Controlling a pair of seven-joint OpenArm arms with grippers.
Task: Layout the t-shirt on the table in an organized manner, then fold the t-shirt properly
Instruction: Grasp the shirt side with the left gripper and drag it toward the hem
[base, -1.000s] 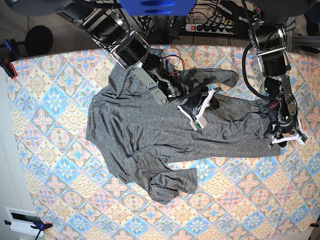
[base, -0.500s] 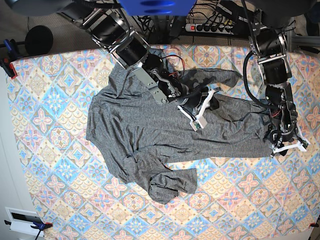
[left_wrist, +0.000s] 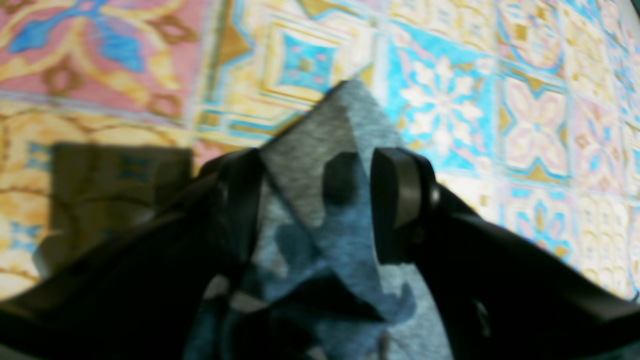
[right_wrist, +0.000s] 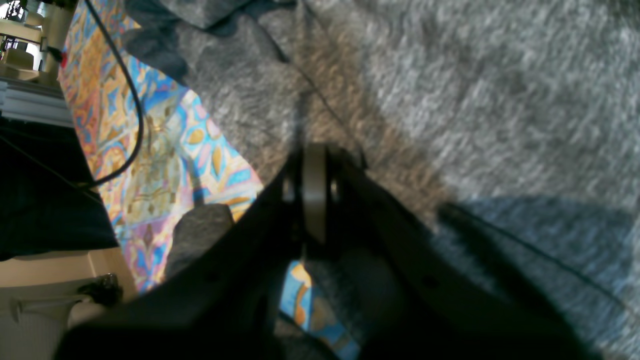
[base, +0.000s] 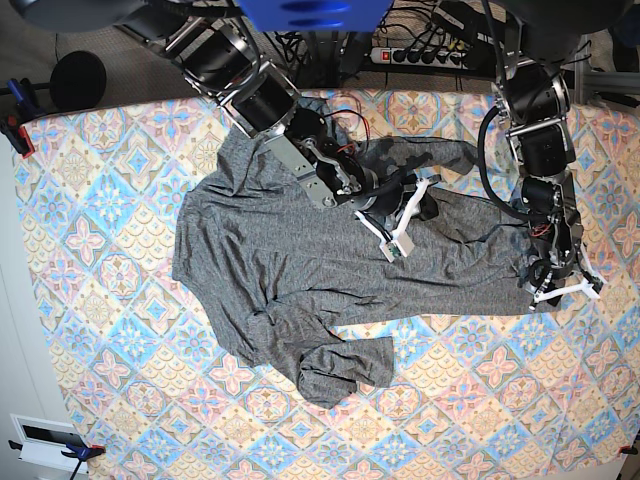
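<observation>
Overhead base; two close wrist views

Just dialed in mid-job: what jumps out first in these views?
The dark-grey t-shirt sprawls across the patterned table, one sleeve bunched near the front edge. The right gripper hovers shut above the shirt. The left gripper stands open around the shirt's hem corner at the base view's right.
</observation>
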